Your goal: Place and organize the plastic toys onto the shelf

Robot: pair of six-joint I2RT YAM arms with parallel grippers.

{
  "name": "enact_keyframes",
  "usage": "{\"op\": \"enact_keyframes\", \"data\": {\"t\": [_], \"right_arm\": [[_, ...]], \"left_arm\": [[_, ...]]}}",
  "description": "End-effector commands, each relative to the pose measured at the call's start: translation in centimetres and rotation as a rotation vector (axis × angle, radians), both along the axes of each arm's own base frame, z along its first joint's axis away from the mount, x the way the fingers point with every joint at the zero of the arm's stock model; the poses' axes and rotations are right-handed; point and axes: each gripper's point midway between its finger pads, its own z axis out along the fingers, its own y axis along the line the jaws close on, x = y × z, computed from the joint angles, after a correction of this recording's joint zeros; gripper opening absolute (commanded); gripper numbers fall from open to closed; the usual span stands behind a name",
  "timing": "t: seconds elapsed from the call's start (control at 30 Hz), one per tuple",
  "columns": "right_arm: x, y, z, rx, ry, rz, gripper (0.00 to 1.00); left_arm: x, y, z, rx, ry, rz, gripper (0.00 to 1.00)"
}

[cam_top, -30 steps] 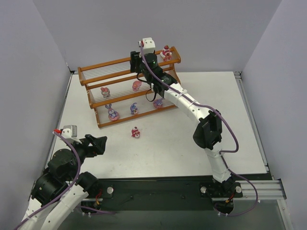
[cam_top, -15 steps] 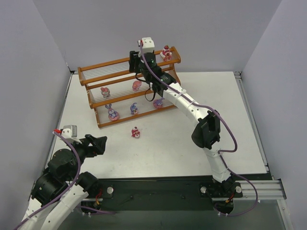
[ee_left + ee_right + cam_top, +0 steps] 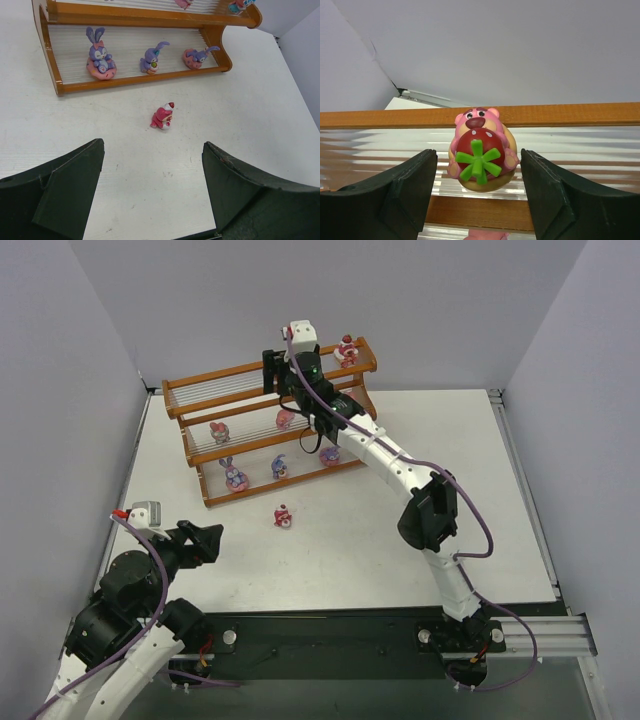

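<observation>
The pink bear toy (image 3: 479, 145) is seen upright on the top tier of the shelf (image 3: 580, 114), at mid frame in the right wrist view; the right tool (image 3: 479, 160) is spread beside it, a thin gap shown at its left, so it is judged set down, not clamped; the left tool (image 3: 152, 145) is held wide apart, empty, above the worktop (image 3: 250, 100), probably for the red toy (image 3: 163, 117) lying there.

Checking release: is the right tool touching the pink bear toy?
Cannot tell. Right wrist view: the right tool has one finger clear of the pink bear toy; the other's edge meets its outline.
</observation>
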Motion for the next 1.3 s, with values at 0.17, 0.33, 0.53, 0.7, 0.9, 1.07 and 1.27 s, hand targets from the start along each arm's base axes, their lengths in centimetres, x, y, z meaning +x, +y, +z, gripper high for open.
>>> {"op": "enact_keyframes", "data": {"t": [0.17,0.33,0.53,0.7,0.9,1.07,1.27], "right_arm": [[0.2,0.2,0.5,0.009,-0.031,-0.019,0.70],[-0.4,-0.3,2.2,0.020,-0.048,-0.020,0.77],[-1.8,-1.6,5.7,0.048,-0.085,-0.027,0.82],[-3.4,-2.2,9.3,0.059,-0.136,-0.008,0.85],[-6.3,-3.9,9.8,0.030,-0.111,-0.023,0.85],[-12.2,-8.0,8.8,0.012,-0.042,-0.076,0.83],[-19.9,-14.0,1.1,0.068,0.132,-0.092,0.81]], "left_arm": [[0.0,-0.1,1.0,-0.019,-0.037,-0.005,0.89],[0.0,-0.1,0.9,-0.017,-0.035,-0.004,0.89],[0.1,0.0,0.8,-0.014,-0.030,0.001,0.89],[0.3,0.0,0.6,-0.008,-0.020,0.007,0.93],[0.5,-0.2,0.5,0.006,-0.013,0.001,0.97],[0.7,-1.5,0.8,0.030,-0.045,-0.077,0.97],[2.1,-4.3,-1.5,0.031,0.085,-0.136,0.97]]}}
